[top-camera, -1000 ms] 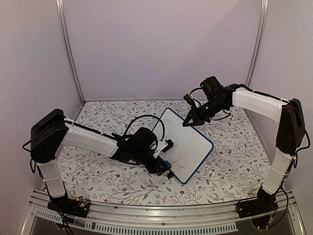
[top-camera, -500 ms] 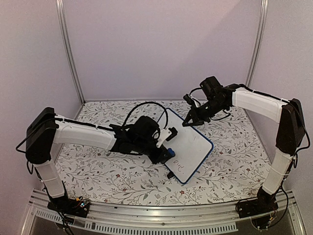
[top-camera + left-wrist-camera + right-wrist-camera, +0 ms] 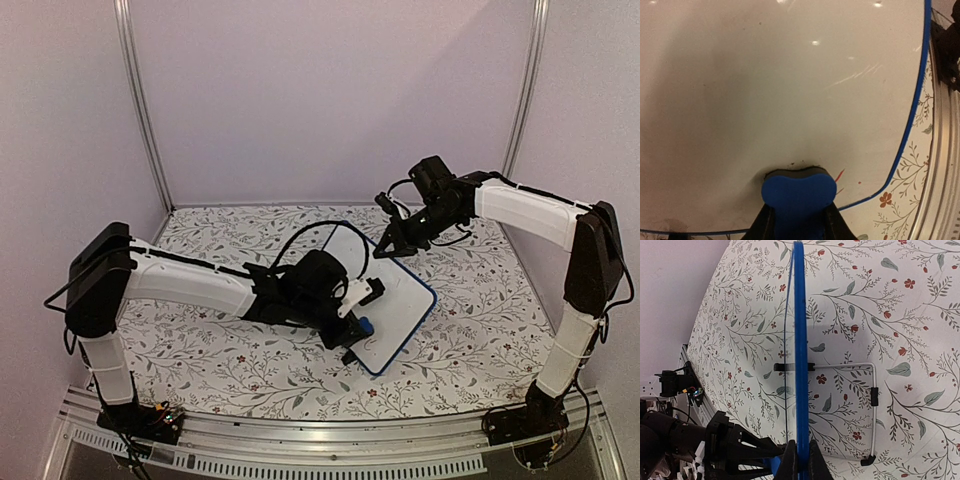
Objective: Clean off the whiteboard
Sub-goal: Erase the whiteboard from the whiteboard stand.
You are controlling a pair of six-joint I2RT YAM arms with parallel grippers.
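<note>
Whiteboard (image 3: 395, 285) sat on the flowered counter (image 3: 200, 370), its far edge clamped in the right end effector (image 3: 385, 250). The left end effector (image 3: 362, 326), clamped on a blue eraser (image 3: 799, 192), pressed it onto the board's near corner, with a faint red mark (image 3: 840, 175) just beside it.

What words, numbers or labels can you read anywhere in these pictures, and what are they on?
No text can be read.
Whiteboard: only a few reddish strokes show beside the blue eraser, too fragmentary to read as letters.
Tablecloth: floral print only, no lettering.
</note>
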